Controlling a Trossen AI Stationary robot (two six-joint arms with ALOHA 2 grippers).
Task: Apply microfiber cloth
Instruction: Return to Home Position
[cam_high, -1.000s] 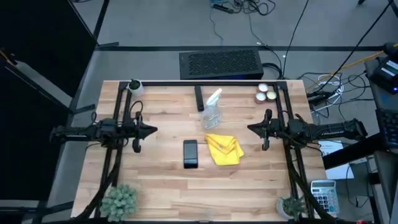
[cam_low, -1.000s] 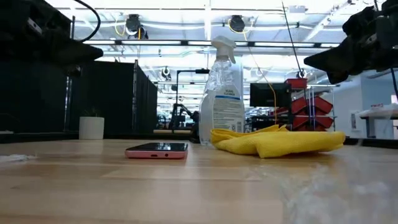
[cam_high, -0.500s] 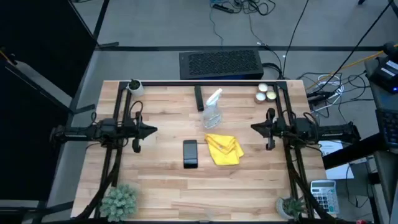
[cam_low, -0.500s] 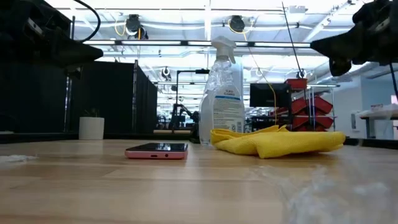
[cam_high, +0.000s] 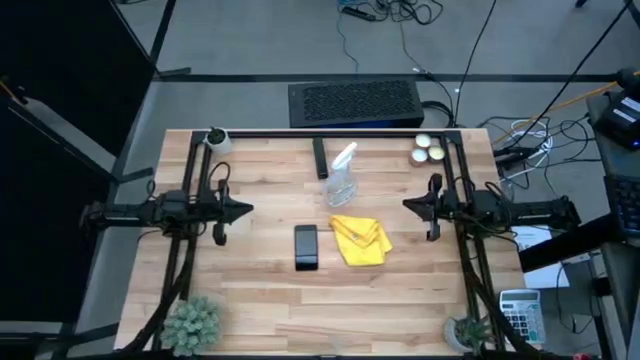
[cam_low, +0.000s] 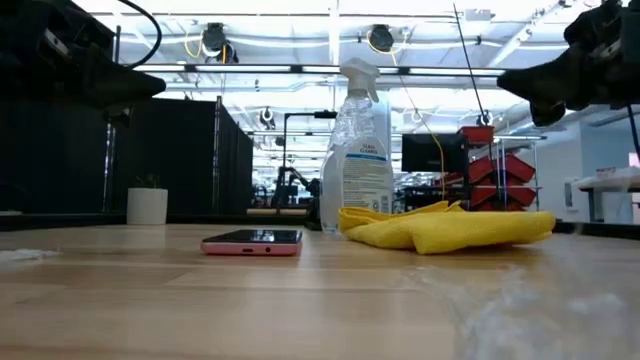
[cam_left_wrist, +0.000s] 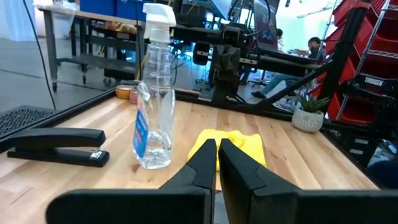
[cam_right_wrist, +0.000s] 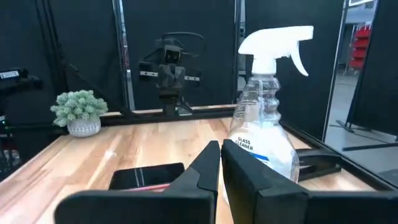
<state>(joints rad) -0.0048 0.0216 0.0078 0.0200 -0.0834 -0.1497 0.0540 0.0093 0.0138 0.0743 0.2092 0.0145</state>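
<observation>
we see the left gripper at the left-centre of the high view, raised off the table, its tip turned toward the middle. in the left wrist view its two fingers stand pressed nearly together, only a thin slit between them, with nothing in their grasp. the right gripper mirrors it at the right-centre of the high view; its fingers are likewise drawn together on nothing. neither gripper touches any object.

the microfiber cloth lies crumpled on the wood just right of centre, well apart from both grippers. it sits just beside the black phone on its left, a narrow strip of wood between them. the spray bottle stands above the cloth in the frame. in the low view the cloth seems to overlap the bottle's base, though we cannot tell from there whether they touch.
</observation>
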